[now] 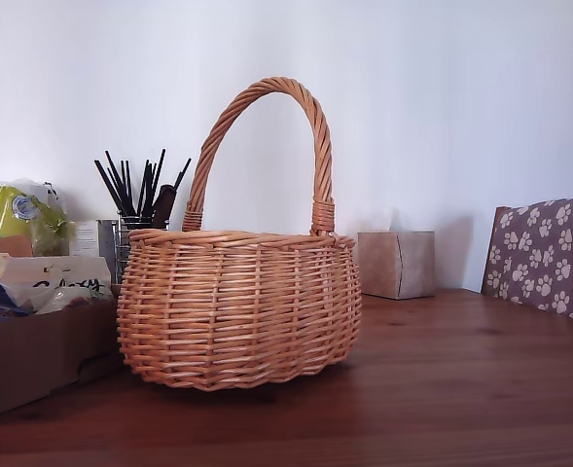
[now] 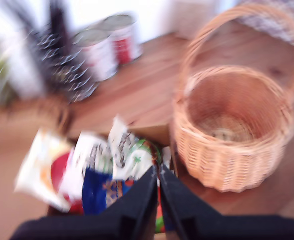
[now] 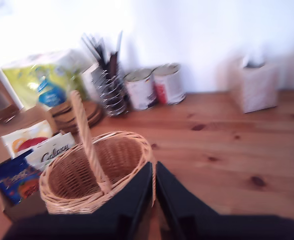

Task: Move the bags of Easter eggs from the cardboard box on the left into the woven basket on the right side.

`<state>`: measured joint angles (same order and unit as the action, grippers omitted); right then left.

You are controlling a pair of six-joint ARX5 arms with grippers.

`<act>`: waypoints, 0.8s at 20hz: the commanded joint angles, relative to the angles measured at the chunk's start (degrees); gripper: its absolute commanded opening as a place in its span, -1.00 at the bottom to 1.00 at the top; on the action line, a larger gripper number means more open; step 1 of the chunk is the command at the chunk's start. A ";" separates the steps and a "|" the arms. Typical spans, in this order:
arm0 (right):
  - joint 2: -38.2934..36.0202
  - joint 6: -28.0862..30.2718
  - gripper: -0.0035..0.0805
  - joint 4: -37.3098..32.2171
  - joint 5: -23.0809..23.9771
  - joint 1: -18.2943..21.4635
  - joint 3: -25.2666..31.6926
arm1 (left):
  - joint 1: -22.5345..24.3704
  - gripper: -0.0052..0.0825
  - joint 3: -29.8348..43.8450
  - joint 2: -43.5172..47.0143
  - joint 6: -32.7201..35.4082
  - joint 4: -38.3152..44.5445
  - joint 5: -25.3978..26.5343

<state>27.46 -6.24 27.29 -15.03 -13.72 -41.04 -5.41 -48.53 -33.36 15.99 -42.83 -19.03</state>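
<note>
Open room: bare wooden table (image 1: pixel 461 389) spreads beyond the woven basket (image 1: pixel 237 306) toward the exterior view's right, up to the tissue box (image 1: pixel 396 264).
Edges: the cardboard box (image 1: pixel 33 355) stands just beside the basket.
My first gripper (image 2: pixel 158 181): fingers together, empty, above the bags of Easter eggs (image 2: pixel 104 167) in the box.
My second gripper (image 3: pixel 154 172): fingers together, empty, at the basket's rim.
</note>
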 commanded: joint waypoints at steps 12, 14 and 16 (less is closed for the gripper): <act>23.80 15.28 -0.94 15.21 -2.75 -8.57 -15.41 | -3.82 0.79 -9.79 -33.29 8.17 1.09 6.49; 24.06 15.28 -0.94 15.28 -2.60 -8.66 -15.45 | -3.82 0.78 -10.62 -38.47 6.86 3.61 9.14; 24.09 15.30 -0.94 15.30 -2.60 -9.07 -15.45 | -3.82 0.78 -12.09 -43.10 6.43 4.15 9.53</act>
<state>51.42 8.91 42.72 -17.50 -22.26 -56.62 -9.26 -60.34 -75.48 22.81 -38.92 -9.61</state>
